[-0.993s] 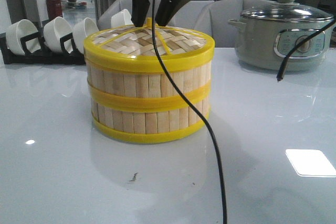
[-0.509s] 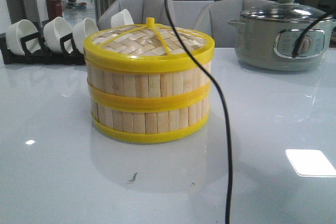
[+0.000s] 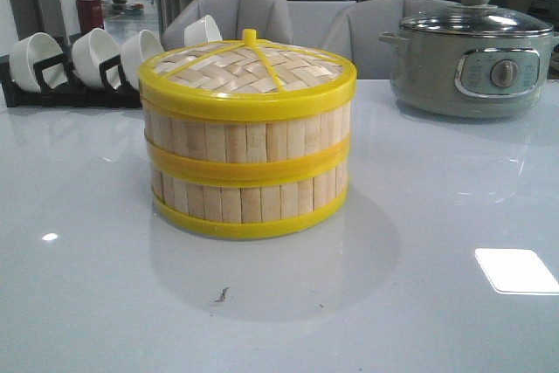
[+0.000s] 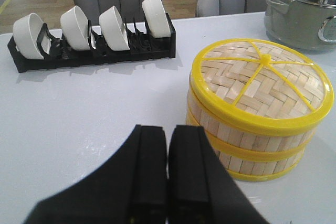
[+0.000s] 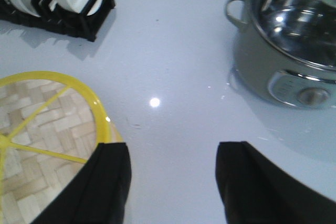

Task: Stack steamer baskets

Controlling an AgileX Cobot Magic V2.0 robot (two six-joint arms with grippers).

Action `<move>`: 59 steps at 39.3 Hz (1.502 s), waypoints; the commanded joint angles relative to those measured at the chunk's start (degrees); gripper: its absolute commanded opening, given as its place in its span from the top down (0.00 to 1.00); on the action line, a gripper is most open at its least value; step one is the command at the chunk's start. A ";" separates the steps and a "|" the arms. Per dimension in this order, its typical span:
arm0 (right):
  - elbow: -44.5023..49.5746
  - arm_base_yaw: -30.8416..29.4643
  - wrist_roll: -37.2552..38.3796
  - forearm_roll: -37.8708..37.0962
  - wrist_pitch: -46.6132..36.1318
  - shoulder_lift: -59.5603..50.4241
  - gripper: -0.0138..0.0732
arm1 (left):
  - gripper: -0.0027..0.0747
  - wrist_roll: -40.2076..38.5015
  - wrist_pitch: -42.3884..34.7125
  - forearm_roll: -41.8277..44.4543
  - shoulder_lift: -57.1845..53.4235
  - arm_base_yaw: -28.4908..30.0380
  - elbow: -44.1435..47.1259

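Observation:
Two steamer baskets (image 3: 249, 168) stand stacked one on the other on the white table, with the woven yellow-rimmed lid (image 3: 249, 72) on top. The stack also shows in the left wrist view (image 4: 257, 108), and the lid's edge shows in the right wrist view (image 5: 47, 129). Neither gripper shows in the front view. My left gripper (image 4: 168, 135) is shut and empty, above the table to the stack's side. My right gripper (image 5: 173, 153) is open and empty, high above the table between the stack and the pot, one finger (image 5: 107, 182) over the lid's rim.
A grey-green electric pot (image 3: 472, 54) with a glass lid stands at the back right. A black rack of white bowls (image 3: 83, 63) stands at the back left. Grey chairs (image 3: 262, 10) stand behind the table. A small dark speck (image 3: 222, 294) lies in front of the stack.
The right gripper was open just above the lid's knob a second ago. It rose out of the front view with its cable. The stack has not moved.

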 commanded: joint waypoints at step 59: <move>73.28 -16.31 0.04 -0.37 -37.90 -61.89 0.42 | 0.86 -0.29 -4.51 0.16 -0.01 -0.55 -1.54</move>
